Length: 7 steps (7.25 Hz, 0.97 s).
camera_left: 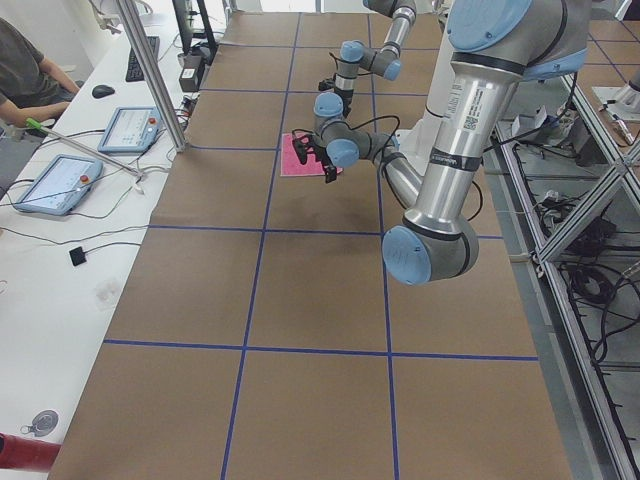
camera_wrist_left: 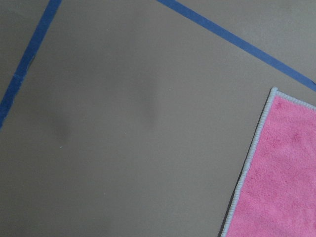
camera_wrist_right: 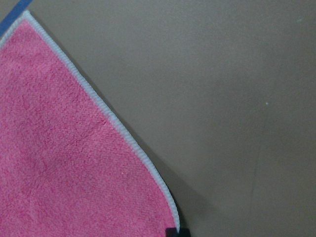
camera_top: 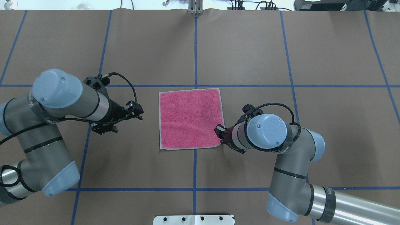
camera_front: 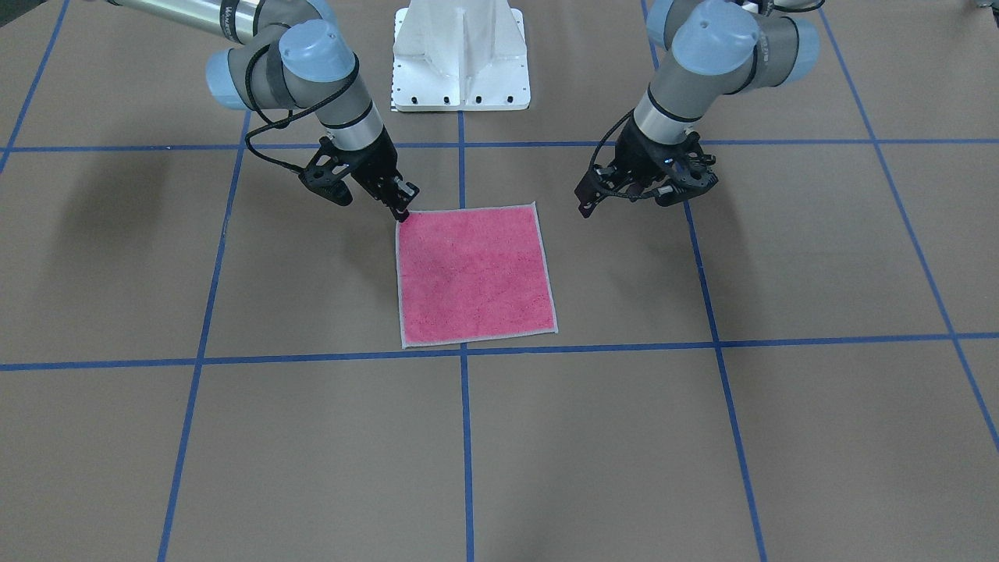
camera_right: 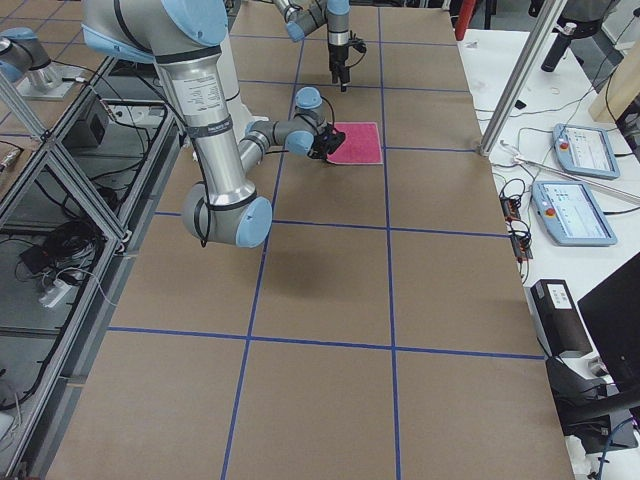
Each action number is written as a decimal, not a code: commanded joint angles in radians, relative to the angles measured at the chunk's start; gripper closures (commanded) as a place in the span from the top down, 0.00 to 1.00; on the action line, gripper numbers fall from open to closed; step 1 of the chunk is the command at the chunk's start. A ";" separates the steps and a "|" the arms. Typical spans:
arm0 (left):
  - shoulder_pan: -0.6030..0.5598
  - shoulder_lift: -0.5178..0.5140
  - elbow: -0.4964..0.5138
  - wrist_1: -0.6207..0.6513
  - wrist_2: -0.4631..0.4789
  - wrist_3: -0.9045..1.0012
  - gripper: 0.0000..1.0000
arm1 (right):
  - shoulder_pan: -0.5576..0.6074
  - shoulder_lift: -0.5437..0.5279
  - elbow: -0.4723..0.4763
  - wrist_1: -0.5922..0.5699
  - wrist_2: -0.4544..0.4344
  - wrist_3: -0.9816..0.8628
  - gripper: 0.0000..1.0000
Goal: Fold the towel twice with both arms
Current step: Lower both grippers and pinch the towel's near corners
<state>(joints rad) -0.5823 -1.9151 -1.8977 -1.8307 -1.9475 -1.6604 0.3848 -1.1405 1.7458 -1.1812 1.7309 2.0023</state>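
The towel [camera_front: 476, 273] lies flat with its pink face up and a pale grey hem, in the middle of the brown table; it also shows in the overhead view [camera_top: 190, 118]. My right gripper [camera_front: 403, 212] is down at the towel's near right corner [camera_top: 220, 133], and its tips look closed on that corner. The right wrist view shows the hem [camera_wrist_right: 118, 129] running to a black fingertip [camera_wrist_right: 172, 232] at the bottom edge. My left gripper [camera_top: 139, 112] hovers to the left of the towel, apart from it, and looks open and empty. The left wrist view shows the towel's far corner [camera_wrist_left: 281, 173] and no fingers.
Blue tape lines [camera_top: 195, 50] divide the table into squares. The white bolted pedestal [camera_front: 460, 55] stands at the robot's edge of the table. In the exterior left view an operator [camera_left: 25, 60] sits at a side bench with tablets [camera_left: 55, 185].
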 commanded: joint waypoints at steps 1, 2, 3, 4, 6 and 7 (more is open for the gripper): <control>0.093 -0.053 0.023 -0.004 0.105 -0.135 0.98 | 0.002 -0.001 0.003 0.000 -0.001 0.000 0.00; 0.158 -0.089 0.066 -0.005 0.201 -0.191 0.94 | 0.002 -0.001 0.003 0.000 -0.001 0.000 0.00; 0.186 -0.143 0.128 -0.008 0.225 -0.231 0.86 | 0.002 -0.002 0.003 0.000 -0.001 0.000 0.00; 0.190 -0.157 0.138 -0.007 0.225 -0.245 0.69 | 0.002 -0.002 0.003 0.000 -0.001 0.000 0.00; 0.200 -0.154 0.147 -0.009 0.226 -0.243 0.63 | 0.002 -0.002 0.003 0.000 0.001 0.000 0.00; 0.208 -0.156 0.152 -0.009 0.226 -0.245 0.61 | 0.002 -0.002 0.003 0.000 0.001 0.000 0.00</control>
<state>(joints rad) -0.3825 -2.0690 -1.7523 -1.8390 -1.7224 -1.9032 0.3865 -1.1424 1.7487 -1.1812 1.7316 2.0018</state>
